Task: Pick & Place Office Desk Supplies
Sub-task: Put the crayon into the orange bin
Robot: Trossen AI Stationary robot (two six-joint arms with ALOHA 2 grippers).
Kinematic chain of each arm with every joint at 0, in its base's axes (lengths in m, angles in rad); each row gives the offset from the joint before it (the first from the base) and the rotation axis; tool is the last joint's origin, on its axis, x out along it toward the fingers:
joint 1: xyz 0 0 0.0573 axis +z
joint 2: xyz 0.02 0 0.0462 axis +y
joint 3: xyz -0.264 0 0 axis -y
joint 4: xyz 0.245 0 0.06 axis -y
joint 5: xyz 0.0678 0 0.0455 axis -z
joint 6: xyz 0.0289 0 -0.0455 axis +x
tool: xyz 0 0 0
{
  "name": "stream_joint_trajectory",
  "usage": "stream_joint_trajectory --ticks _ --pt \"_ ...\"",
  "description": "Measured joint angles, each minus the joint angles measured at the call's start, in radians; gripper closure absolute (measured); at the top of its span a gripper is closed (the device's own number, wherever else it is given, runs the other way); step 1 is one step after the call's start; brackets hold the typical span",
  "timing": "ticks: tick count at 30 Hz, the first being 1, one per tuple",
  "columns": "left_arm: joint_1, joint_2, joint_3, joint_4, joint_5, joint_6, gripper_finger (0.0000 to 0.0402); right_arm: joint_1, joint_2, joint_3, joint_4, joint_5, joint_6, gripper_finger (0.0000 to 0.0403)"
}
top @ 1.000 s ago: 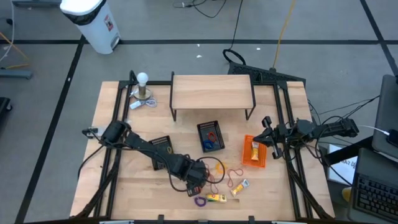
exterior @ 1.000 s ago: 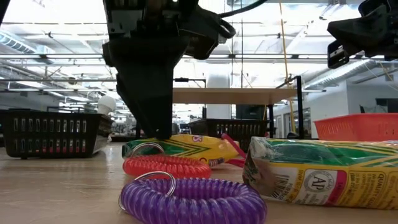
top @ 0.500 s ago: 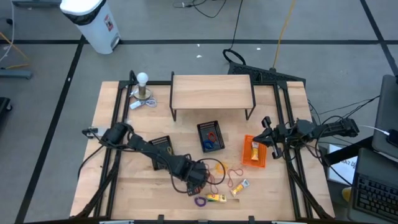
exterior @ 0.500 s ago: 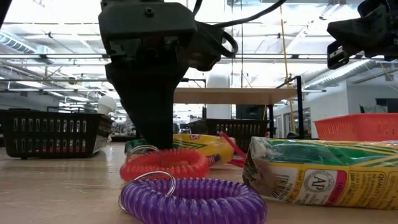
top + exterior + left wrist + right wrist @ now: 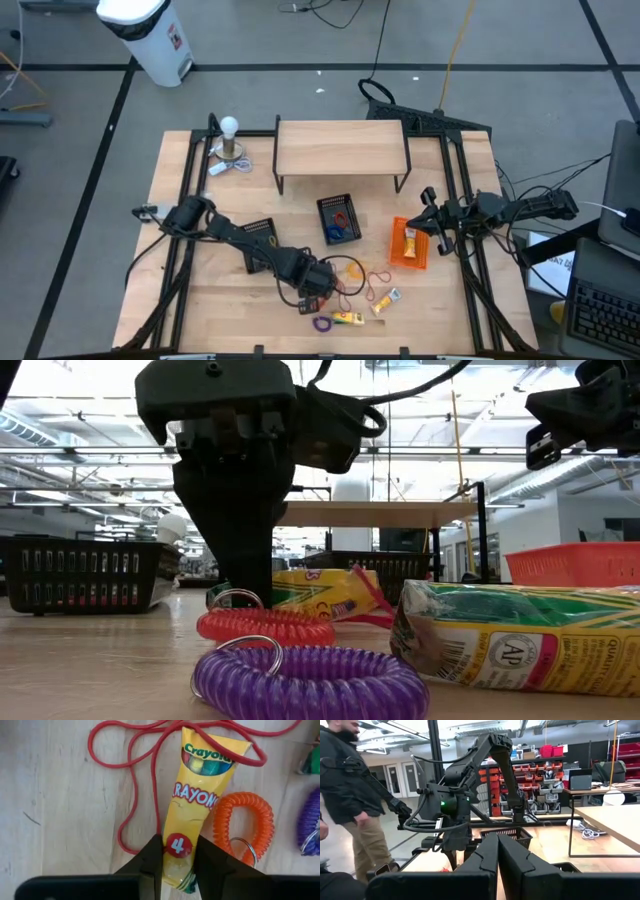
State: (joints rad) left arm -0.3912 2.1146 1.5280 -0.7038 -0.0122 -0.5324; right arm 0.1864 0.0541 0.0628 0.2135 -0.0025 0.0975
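Note:
A yellow crayon packet (image 5: 200,795) lies flat on the wooden table, with my left gripper (image 5: 178,857) shut on its near end. In the low view the gripper (image 5: 245,575) stands just behind an orange coil loop (image 5: 265,626), with the packet (image 5: 320,592) beside it. A thin red cord (image 5: 130,795) loops around the packet. A purple coil (image 5: 310,680) and a second packet (image 5: 520,635) lie nearer the front edge. My right gripper (image 5: 428,212) is shut and hangs in the air at the table's right side, touching nothing. My left gripper pinches the crayon packet's two long edges (image 5: 172,845) between its two fingers, close to the packet's bottom end. The fingers come steeply from above and lie across the packet. The packet rests flat on the table.
A wooden shelf (image 5: 340,150) stands at the back. A black basket (image 5: 338,218) and an orange basket (image 5: 408,243) sit in front of it, another black basket (image 5: 260,232) to the left. A ball-topped stand (image 5: 230,140) is at the far left. A person (image 5: 355,795) stands beyond the table.
My left gripper has rolled about its own pointing line and sunk slightly over the crayon packet. The packet's end under the fingers has shifted on the table, and the orange coil beside it was nudged.

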Motion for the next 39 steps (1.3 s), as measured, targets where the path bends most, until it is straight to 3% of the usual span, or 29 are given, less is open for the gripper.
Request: stream_joint_trajectory --ticks 8,18,31,39 --pt "-0.001 -0.082 0.018 -0.14 0.009 0.015 0.031 0.0 0.004 0.0 0.011 0.001 0.0 0.0403" --pt "0.0 -0.252 0.021 -0.266 -0.1 0.041 0.0323 0.0 0.004 0.0 0.023 0.001 -0.003 0.0403" --pt "0.008 -0.176 0.02 -0.397 0.2 -0.061 0.0323 0.0 0.039 0.0 0.019 0.001 0.012 0.0403" --pt "0.01 -0.128 0.019 -0.509 0.228 -0.124 0.0323 0.0 0.058 0.0 0.021 0.001 0.03 0.0403"
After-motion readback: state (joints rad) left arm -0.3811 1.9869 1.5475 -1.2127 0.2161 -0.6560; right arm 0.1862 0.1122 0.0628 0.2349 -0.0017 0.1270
